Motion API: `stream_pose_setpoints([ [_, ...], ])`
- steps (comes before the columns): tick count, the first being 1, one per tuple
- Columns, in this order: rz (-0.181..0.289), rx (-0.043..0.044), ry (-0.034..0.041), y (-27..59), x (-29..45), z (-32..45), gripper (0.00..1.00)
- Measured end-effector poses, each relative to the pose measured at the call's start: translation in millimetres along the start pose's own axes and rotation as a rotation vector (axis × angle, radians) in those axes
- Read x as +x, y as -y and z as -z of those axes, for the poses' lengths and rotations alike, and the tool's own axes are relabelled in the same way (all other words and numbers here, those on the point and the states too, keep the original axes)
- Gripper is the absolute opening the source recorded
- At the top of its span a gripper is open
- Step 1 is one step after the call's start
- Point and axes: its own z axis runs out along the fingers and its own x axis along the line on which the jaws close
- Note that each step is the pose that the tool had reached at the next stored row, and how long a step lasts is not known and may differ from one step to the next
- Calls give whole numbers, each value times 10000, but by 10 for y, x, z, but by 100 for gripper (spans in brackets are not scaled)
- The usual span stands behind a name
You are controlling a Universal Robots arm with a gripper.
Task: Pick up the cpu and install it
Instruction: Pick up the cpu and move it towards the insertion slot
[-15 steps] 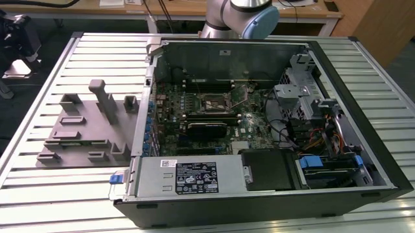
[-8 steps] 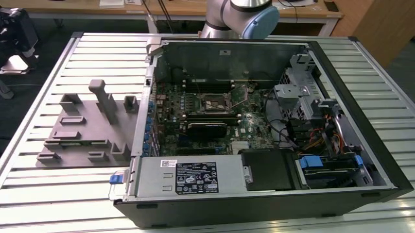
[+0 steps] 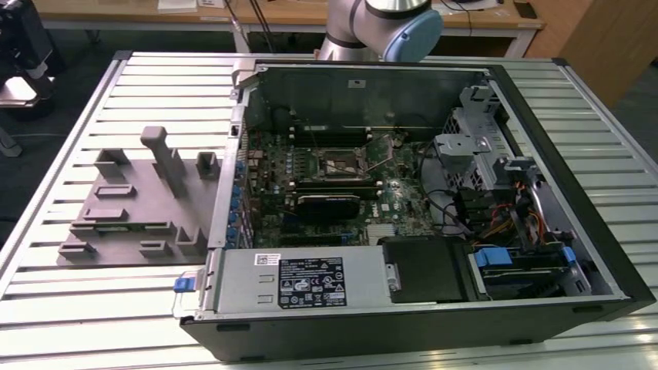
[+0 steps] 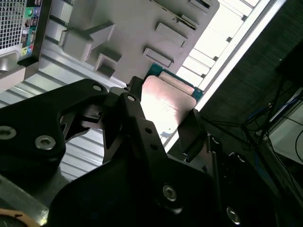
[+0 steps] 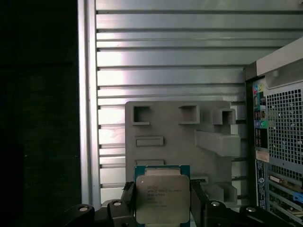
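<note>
One small square cpu point(image 5: 162, 198), silvery on top with a blue-green rim, sits clamped by its two opposite edges between the black fingers of the gripper point(image 5: 162, 207). The jaws stand about half open around it. In both wrist views the chip hangs in the air above the near end of the grey fixture tray point(image 5: 175, 127), which lies on a slatted metal table point(image 5: 165, 47). Just beside the tray is the open computer case point(image 3: 411, 308). In the exterior view the motherboard lies flat inside the case, with its square socket point(image 3: 344, 164) near the middle. The arm point(image 3: 375, 23) rises out of the picture behind the case. The grip looks like the main risk. Only thin edges are held, so a jolt or a brush against the case wall could tilt the chip or let it slip. The socket sits low among cables and other parts, and a chip that arrives tilted or turned the wrong way would likely damage the socket's contacts. Whether the socket's cover is open cannot be told.
</note>
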Motion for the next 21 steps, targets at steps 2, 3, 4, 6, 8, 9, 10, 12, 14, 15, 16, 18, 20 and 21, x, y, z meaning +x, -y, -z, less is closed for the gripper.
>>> stream_pose_setpoints([
  [2, 1, 0, 10, -2, -2, 34, 55],
  [3, 1, -1, 15, -2, -3, 51, 55],
  [4, 1, -1, 21, -3, -4, 64, 55],
  [6, 1, -2, 27, -3, -4, 68, 55],
  [8, 1, -2, 27, -3, -4, 69, 55],
  [9, 1, -2, 27, -4, -5, 69, 55],
  [10, 1, -1, 26, -4, -7, 70, 55],
  [12, 1, -1, 26, -5, -20, 68, 55],
  [14, 1, -1, 26, -5, -38, 67, 55],
  [15, 2, -1, 26, -5, -47, 67, 55],
  [16, 1, -1, 26, -6, -57, 66, 55],
  [18, 1, -1, 26, -7, -77, 64, 55],
  [20, 1, -2, 27, -8, -99, 63, 55],
  [21, 1, -1, 26, -9, -112, 63, 55],
])
